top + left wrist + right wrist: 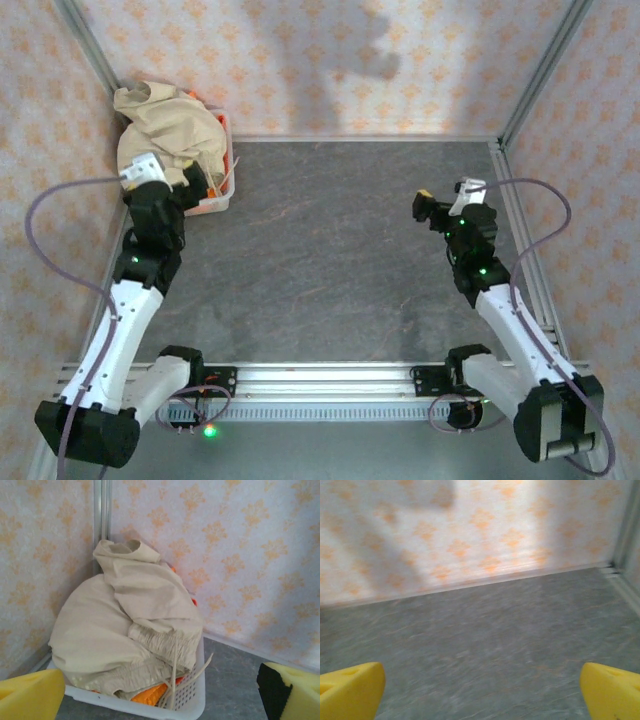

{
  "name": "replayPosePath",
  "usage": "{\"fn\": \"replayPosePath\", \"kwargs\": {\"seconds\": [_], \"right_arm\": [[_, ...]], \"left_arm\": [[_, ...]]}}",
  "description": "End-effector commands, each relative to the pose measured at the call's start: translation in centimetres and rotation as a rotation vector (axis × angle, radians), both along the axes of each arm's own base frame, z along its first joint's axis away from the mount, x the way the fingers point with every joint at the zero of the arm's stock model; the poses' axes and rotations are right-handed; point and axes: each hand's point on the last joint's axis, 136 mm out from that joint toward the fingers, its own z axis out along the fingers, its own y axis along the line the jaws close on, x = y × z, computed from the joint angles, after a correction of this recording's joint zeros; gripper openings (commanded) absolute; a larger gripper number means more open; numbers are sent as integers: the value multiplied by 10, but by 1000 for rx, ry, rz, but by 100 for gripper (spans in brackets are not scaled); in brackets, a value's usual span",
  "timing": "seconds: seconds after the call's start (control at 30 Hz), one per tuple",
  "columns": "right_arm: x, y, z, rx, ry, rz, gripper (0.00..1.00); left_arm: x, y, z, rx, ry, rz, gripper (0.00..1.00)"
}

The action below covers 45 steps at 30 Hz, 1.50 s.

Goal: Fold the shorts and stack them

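the grey table (330, 250) is ringed by patterned walls. the beige shorts (120, 630) and orange shorts (150, 694) are heaped in the basket (195, 700) at its far left corner. the left gripper (160, 697) and right gripper (480, 692) are held spread and empty; all folding and stacking is judged undone.

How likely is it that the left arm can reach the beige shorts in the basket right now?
Probably yes. The left gripper is open and faces the beige shorts, which sit heaped on top of the basket with nothing between.

Right pincer (481, 700) spread wide above grey table (495, 630), patterned wall (470, 530) beyond
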Motion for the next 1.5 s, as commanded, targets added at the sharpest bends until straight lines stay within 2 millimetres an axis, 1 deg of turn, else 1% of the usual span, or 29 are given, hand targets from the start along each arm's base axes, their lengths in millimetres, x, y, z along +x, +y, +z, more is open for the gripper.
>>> {"fn": "replayPosePath", "kwargs": {"seconds": [0.0, 0.03, 0.1, 0.13, 0.17, 0.27, 0.4, 0.5, 0.53, 0.6, 0.7, 0.73, 0.8, 0.87, 0.97, 1.0, 1.03, 1.07, 1.1, 1.17, 1.2, 1.27, 1.33, 1.43, 1.47], "right_arm": [[-22, 36, -1, -18, 90, 141, 99], [-25, 44, 2, -38, 91, 162, 99], [-27, 52, 5, -78, 94, 175, 99], [-26, 55, 3, -102, 104, 180, 99], [-26, 59, 1, -119, 113, 187, 99], [-24, 73, -8, -156, 148, 219, 99], [-28, 98, -14, -188, 170, 278, 99], [-35, 111, -13, -207, 165, 306, 99], [-37, 114, -13, -206, 167, 313, 99], [-40, 114, -14, -207, 174, 314, 99], [-45, 111, -16, -215, 181, 312, 99], [-47, 110, -16, -216, 181, 311, 99], [-50, 108, -16, -216, 180, 312, 99], [-52, 107, -17, -214, 183, 317, 99], [-54, 108, -20, -216, 191, 324, 99], [-54, 108, -21, -217, 195, 325, 99], [-54, 108, -20, -218, 196, 326, 99], [-54, 108, -19, -216, 195, 327, 99], [-54, 108, -18, -214, 192, 327, 99], [-53, 107, -14, -218, 185, 324, 99], [-53, 107, -13, -225, 184, 322, 99], [-52, 106, -9, -234, 180, 318, 99], [-52, 105, -3, -239, 173, 317, 99], [-50, 102, 8, -226, 159, 313, 99], [-49, 100, 11, -219, 158, 310, 99]], "left_arm": [[-5, 4, -22, 8, 252, 33, 100], [0, 4, -16, 22, 266, 33, 100], [17, 7, -14, 36, 299, 50, 100], [28, 7, -16, 32, 322, 49, 100], [38, 7, -19, 23, 344, 45, 100], [74, 5, -37, -7, 439, 37, 100], [130, 3, -72, -56, 545, 26, 100], [165, 4, -104, -112, 621, 22, 100], [176, 4, -120, -130, 653, 25, 100], [191, 6, -142, -147, 702, 39, 100], [204, 11, -168, -173, 750, 74, 99], [208, 13, -178, -186, 761, 79, 97], [213, 15, -189, -230, 768, 88, 94], [218, 15, -200, -277, 770, 86, 82], [223, 16, -210, -328, 767, 83, 53], [223, 15, -208, -337, 765, 80, 40], [224, 14, -202, -343, 756, 74, 29], [224, 13, -194, -345, 737, 65, 20], [225, 12, -181, -347, 710, 55, 14], [223, 11, -147, -339, 641, 36, 3], [221, 11, -124, -332, 596, 24, 0], [214, 10, -78, -320, 506, 1, 0], [203, 6, -28, -317, 407, -37, 0], [184, -10, 39, -325, 264, -123, 0], [174, -18, 65, -319, 212, -154, 0]]}}
